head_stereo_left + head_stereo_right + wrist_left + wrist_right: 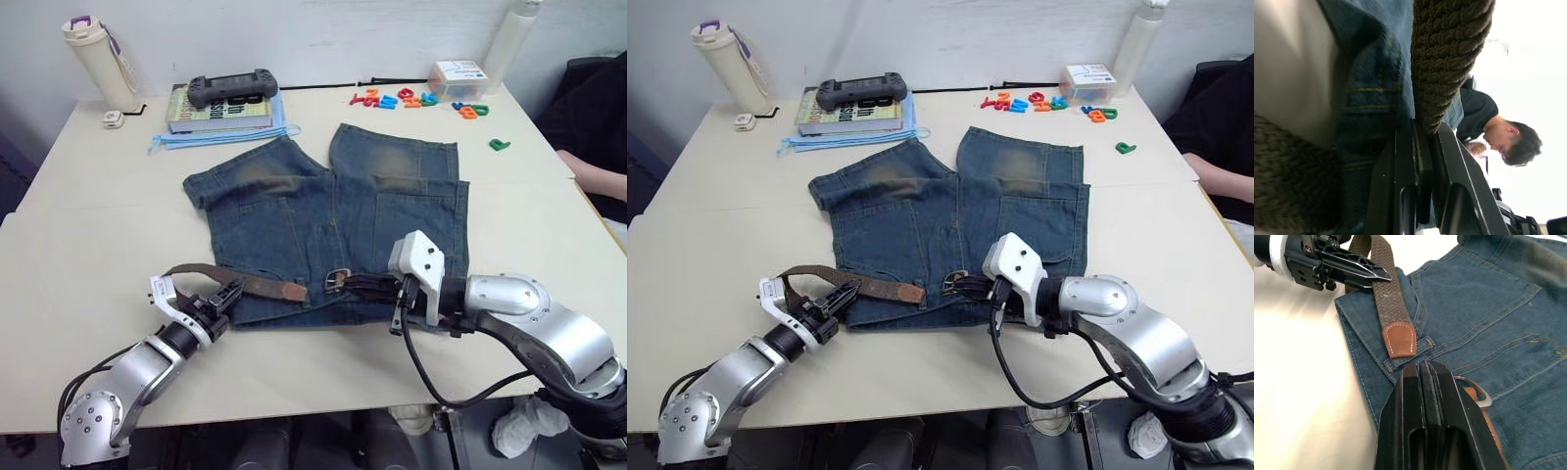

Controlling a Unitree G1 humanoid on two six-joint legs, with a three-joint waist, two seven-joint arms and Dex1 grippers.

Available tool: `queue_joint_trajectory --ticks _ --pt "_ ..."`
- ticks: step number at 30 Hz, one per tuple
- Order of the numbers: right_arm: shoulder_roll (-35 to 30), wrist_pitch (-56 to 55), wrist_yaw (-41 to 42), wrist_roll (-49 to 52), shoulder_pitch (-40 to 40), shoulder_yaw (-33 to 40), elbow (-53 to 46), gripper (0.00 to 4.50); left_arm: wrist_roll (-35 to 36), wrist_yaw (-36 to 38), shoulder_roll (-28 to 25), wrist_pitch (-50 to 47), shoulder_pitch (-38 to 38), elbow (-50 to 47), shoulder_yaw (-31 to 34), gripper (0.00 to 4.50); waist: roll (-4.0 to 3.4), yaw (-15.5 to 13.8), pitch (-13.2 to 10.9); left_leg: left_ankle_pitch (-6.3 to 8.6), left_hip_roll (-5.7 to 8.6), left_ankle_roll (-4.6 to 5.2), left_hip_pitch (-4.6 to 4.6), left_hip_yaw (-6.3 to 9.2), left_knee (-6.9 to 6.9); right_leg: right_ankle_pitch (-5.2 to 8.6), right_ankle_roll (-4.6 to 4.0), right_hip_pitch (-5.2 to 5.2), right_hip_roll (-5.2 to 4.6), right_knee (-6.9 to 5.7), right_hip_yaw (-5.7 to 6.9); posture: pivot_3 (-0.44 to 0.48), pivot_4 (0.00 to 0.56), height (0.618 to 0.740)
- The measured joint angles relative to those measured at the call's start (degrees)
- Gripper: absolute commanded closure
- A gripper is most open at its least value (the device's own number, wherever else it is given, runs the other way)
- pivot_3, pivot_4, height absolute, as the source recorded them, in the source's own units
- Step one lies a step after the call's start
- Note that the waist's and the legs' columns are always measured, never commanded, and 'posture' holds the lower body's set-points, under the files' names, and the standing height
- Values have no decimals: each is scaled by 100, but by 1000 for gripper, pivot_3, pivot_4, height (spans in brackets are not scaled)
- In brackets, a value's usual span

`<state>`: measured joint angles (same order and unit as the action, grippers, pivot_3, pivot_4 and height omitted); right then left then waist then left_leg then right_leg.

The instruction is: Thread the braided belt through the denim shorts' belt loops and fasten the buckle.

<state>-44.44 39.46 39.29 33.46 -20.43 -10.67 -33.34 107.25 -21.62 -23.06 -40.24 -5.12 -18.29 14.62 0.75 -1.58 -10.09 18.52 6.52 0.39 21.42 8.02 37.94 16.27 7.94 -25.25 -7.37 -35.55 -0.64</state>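
Observation:
The denim shorts (pixel 323 211) lie flat mid-table, waistband toward me. The braided belt (pixel 250 284) arcs off the shorts' left side onto the waistband. My left gripper (pixel 227 294) is shut on the woven strap (pixel 1449 58) at the shorts' left edge. The belt's tan tip (pixel 1399 340) rests just before a belt loop (pixel 1423 341). The silver buckle (pixel 337 278) lies on the waistband's middle. My right gripper (pixel 1422 366) is shut, with its fingers beside the buckle (pixel 1476 392) and its tips pointing at the tan tip; I see nothing held between them.
At the back left stand a cream bottle (pixel 98 59) and a book (pixel 220 113) carrying a game controller (pixel 232 88). Coloured letters (pixel 407 99) and a white box (pixel 458 78) lie back right. A person's arm (pixel 593 176) is at the right edge.

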Motion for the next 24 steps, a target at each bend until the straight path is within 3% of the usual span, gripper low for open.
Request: queue_joint_trajectory --ticks 8,24 --pt "30 72 37 -37 19 3 -1 4471 -185 -163 -410 26 -17 -319 17 4500 0 0 0 0 0 0 0 -1 0 0 0 0 0 1 -1 0 150 707" --pt "245 94 -2 -209 18 1 0 4471 -364 -580 -742 133 98 -587 8 4500 0 0 0 1 0 0 0 0 0 0 -1 0 2 0 0 0 150 707"
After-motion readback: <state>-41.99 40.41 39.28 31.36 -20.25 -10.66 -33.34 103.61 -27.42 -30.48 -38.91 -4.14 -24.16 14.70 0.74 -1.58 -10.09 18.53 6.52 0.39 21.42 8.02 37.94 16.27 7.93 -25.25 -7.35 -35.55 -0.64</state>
